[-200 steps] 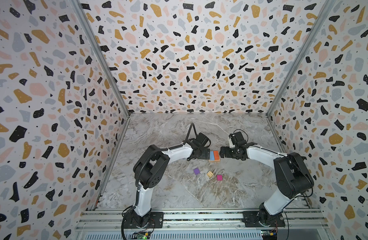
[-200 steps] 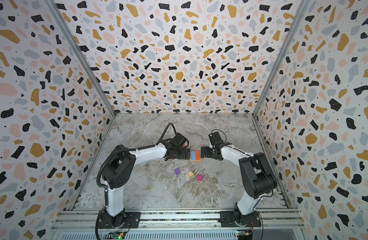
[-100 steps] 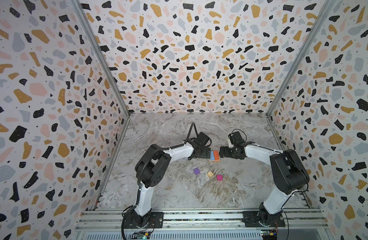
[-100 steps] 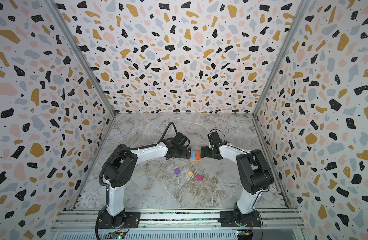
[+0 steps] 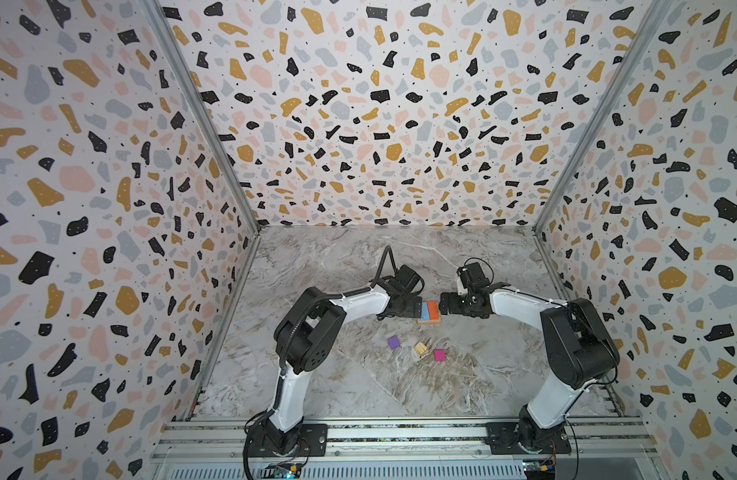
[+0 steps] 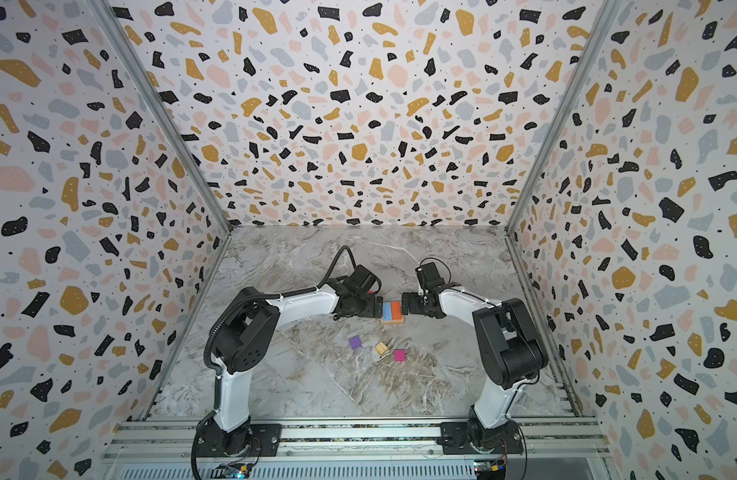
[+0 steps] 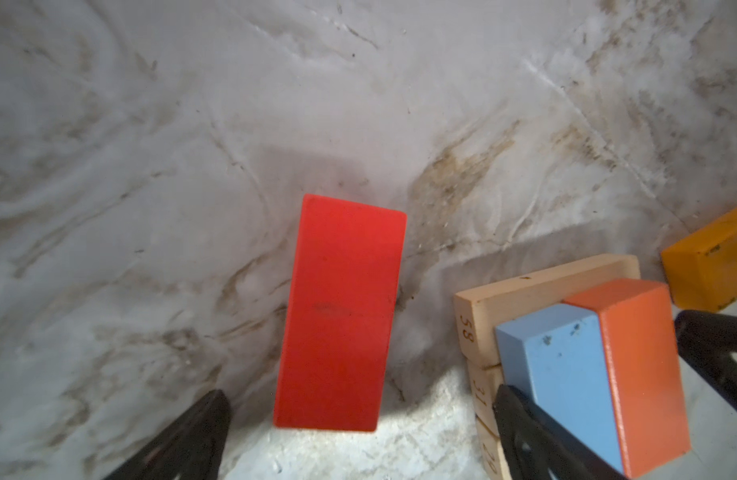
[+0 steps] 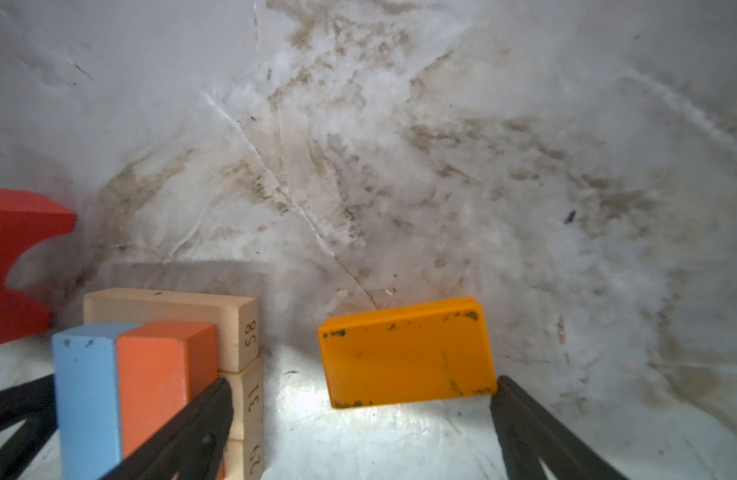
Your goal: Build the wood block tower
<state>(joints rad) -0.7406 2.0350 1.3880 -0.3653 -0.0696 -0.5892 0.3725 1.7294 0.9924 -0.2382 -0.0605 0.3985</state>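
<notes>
**Small tower, both grippers wide open**

On the table (image 5: 337,266), the left gripper (image 7: 358,395) and right gripper (image 8: 360,384) are spread wide and hold nothing. Between them sits the tower (image 5: 428,312): a tan base with a blue block (image 7: 566,374) and an orange block (image 7: 637,374) side by side on top. A red block (image 7: 337,316) lies between the left jaws. A yellow-orange block (image 8: 406,353) lies between the right jaws. A purple cube (image 5: 394,342), tan cube (image 5: 420,349) and pink cube (image 5: 439,355) lie near the tower, closer to the front.

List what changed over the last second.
Nothing was grasped or released; only the left elbow and right elbow shifted slightly inward. Left gripper stays open around the red block, right gripper around the yellow-orange block; the stack, purple cube, tan cube and magenta cube lie as before.
</notes>
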